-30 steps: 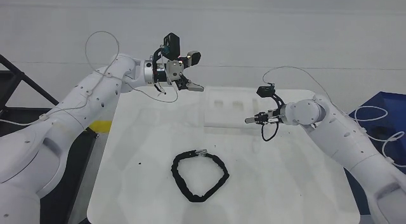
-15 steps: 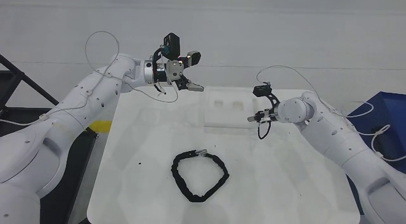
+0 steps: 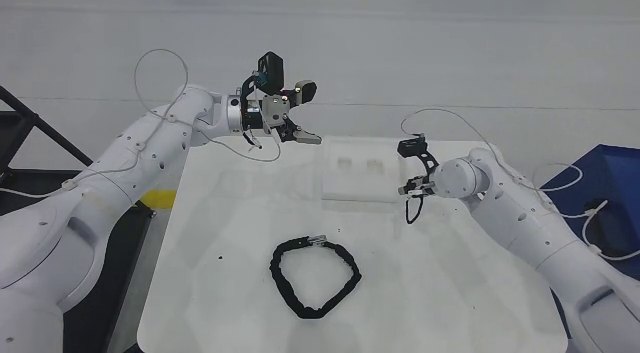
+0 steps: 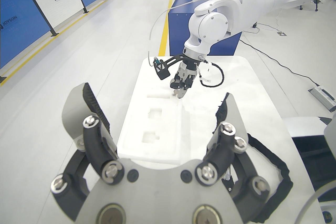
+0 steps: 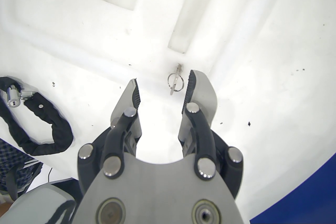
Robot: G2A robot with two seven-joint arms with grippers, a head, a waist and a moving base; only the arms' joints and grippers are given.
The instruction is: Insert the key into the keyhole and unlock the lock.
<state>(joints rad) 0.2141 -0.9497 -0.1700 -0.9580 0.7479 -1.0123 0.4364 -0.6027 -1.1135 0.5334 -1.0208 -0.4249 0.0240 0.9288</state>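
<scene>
right gripper (image 5: 161,83): fingers apart and holding nothing; pointed down, tips low over the edge of the foam tray (image 5: 78,25).
key (image 5: 175,79): small metal key on a wire ring, lying flat just past the end of the tray's long narrow recess. it sits in the gap between the right gripper's fingers, just beside one pad, not clamped. whether it rests on the foam or on the table cannot be told.
left gripper (image 4: 155,101): fingers spread wide, empty, held up above the table's far left corner, well apart from lock and key.
chain lock (image 3: 313,276): black sleeved chain in a closed loop on the near middle of the table (image 3: 480,293), well apart from the key.
lock cylinder (image 5: 13,99): silver, at the far side of the loop where the chain's ends meet; its round face shows in the right wrist view.
foam tray, layout: white block at the far middle of the table, with two square recesses and one long one.
</scene>
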